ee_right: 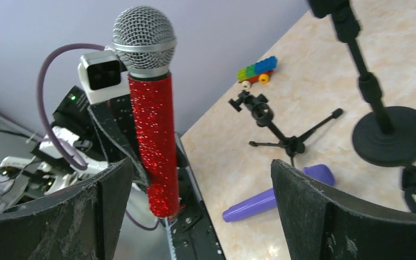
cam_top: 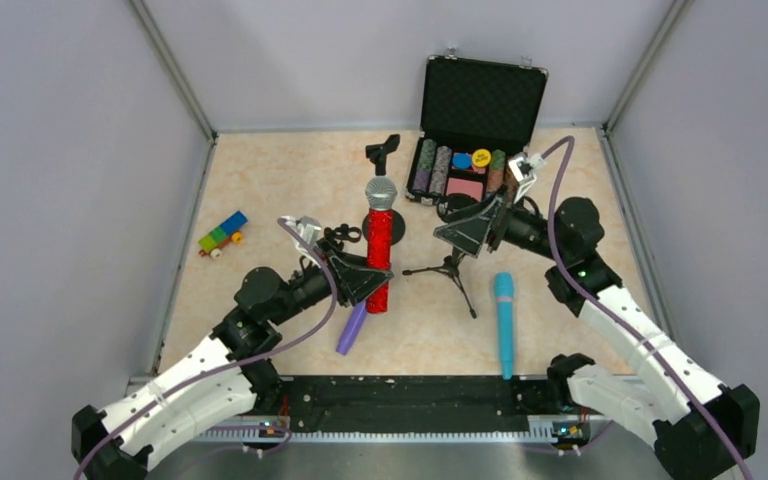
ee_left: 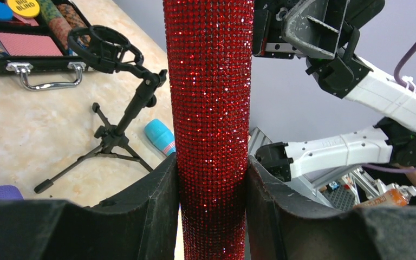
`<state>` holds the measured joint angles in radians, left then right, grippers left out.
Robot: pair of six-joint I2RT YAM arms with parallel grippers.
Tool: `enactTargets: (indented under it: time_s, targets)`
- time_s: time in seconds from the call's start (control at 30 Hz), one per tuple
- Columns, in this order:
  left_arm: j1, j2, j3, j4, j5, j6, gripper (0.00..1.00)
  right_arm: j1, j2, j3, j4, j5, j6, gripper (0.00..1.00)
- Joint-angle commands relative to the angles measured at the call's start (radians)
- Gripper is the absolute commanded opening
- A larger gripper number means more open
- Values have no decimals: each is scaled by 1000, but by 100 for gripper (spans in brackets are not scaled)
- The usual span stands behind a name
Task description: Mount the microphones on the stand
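L gripper (ee_left: 212, 187) is clamping the red mic (cam_top: 378, 250) low on its glittery body, jaws part-closed and pressing on both sides. It's holding the mic upright w/ the mesh head up, prob. so the bottom end can drop into a stand clip. R gripper (cam_top: 468, 230) is gaping wide w/ nothing in it, facing the red mic from the opposite side; it looks ready to take the red mic. Tripod stand (cam_top: 450, 268) is standing just under R gripper, between the two hands. Round-base stand (ee_right: 392, 135) is sitting beyond the red mic, on the far side from L gripper. Purple mic (cam_top: 352, 328) is lying on the table (cam_top: 290, 180) just beneath L gripper. Teal mic (cam_top: 504, 322) is lying on the near side of R gripper, beside its arm. No mic is sitting in a stand yet.
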<state>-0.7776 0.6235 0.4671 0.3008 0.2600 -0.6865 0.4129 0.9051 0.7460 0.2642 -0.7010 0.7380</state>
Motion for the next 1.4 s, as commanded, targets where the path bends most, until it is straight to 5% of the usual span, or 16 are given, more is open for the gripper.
enactTargets:
  time_s: [0.0, 0.6, 1.37]
  targets:
    - [4, 22, -1, 110, 58, -10, 0, 91, 43, 33, 127, -22, 16, 94]
    - [3, 162, 52, 109, 211, -6, 0, 276, 250, 83, 218, 41, 77, 84]
    - [3, 101, -37, 212, 92, -39, 0, 331, 305, 59, 367, 72, 173, 70]
